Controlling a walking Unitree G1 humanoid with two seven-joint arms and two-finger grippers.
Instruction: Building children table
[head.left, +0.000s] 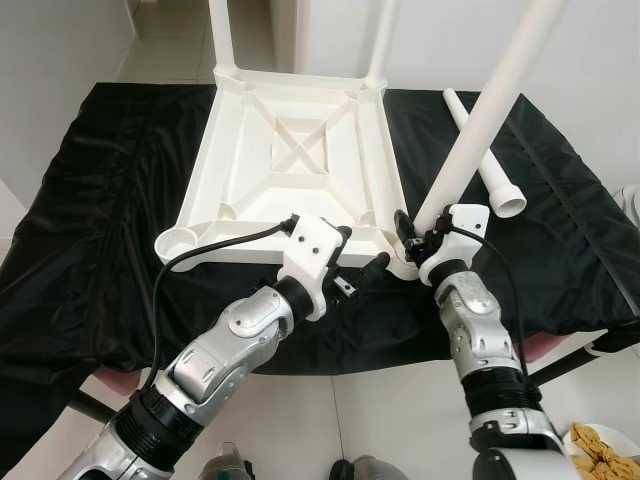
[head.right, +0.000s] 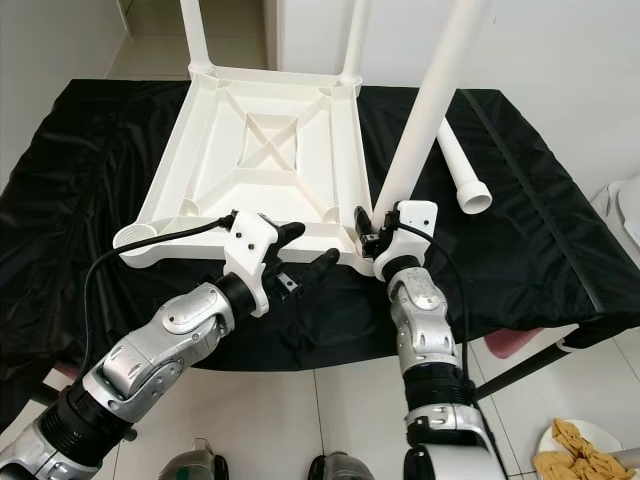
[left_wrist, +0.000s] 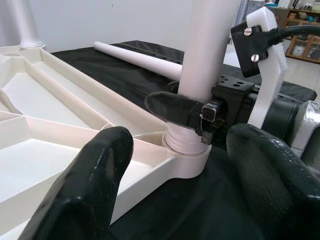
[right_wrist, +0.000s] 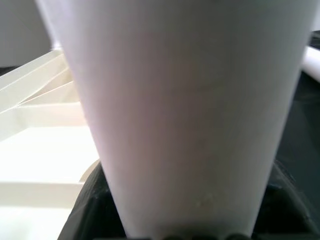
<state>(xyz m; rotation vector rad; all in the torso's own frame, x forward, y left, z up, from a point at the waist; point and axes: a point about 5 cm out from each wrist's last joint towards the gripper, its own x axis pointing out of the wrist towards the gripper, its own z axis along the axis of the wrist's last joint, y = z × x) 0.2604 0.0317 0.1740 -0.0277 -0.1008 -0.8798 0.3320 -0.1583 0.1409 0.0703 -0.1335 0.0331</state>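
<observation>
1. Here, in the left eye view, you are looking at the upturned tabletop (head.left: 290, 160) lying on the black cloth (head.left: 90, 200). Your right gripper (head.left: 408, 232) is clamping the leg (head.left: 478, 130) low down at the near right corner socket (head.left: 403, 266), its long axis leaning up and away to the right.
2. In the right eye view, your left gripper (head.right: 308, 250) is hovering just left of that socket, fingers spread, gripping nothing. A spare leg (head.right: 460, 165) is lying on the cloth further right.
3. In the left wrist view, the leg's foot (left_wrist: 186, 140) is sitting in the socket, dead ahead between your open fingers (left_wrist: 90, 175).
4. In the right wrist view, the leg is standing right against the lens.
</observation>
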